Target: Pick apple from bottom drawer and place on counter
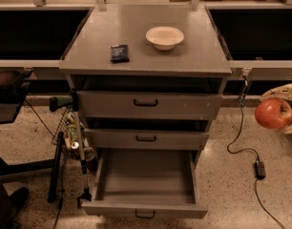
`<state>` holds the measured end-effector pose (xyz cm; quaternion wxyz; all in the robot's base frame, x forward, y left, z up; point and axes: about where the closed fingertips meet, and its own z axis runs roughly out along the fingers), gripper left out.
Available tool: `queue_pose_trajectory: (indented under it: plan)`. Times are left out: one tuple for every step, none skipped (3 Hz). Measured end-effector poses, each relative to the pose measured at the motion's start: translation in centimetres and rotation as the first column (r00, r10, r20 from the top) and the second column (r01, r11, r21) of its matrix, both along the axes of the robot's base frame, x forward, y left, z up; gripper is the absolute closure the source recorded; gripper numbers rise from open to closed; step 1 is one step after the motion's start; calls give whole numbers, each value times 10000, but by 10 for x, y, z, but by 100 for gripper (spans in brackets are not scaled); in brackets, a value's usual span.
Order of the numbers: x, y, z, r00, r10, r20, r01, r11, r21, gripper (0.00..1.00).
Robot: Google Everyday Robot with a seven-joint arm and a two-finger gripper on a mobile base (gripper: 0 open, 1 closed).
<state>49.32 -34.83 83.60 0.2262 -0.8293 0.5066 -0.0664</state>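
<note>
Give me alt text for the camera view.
The end effector holds the apple in the air right of the cabinet. The bottom drawer stands open and empty; the counter bears a cream bowl and a dark packet.

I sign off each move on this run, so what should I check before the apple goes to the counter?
1. Small red-orange apple held in the gripper, at the right edge beside the cabinet: ok.
2. Apple out of the deep grey bottom drawer, which stands open: ok.
3. Bare spot on the flat grey counter, away from the cream bowl and small dark packet: ok.
4. Apple raised above counter level: cannot tell.
5. Grip firm enough for the lift: ok.
</note>
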Motion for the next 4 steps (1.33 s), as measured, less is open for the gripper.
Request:
queue_pose_trajectory:
  plan:
    - [0, 0, 0, 10000, 0, 1, 0, 10000, 2, 100]
    - [-2, 0, -1, 10000, 13, 51, -14, 9999, 161, 100]
    - [7, 19, 23, 9976, 237, 656, -286, 9968, 745, 100]
    - [26, 69, 73, 9837, 803, 1610, -1021, 9859, 1322, 100]
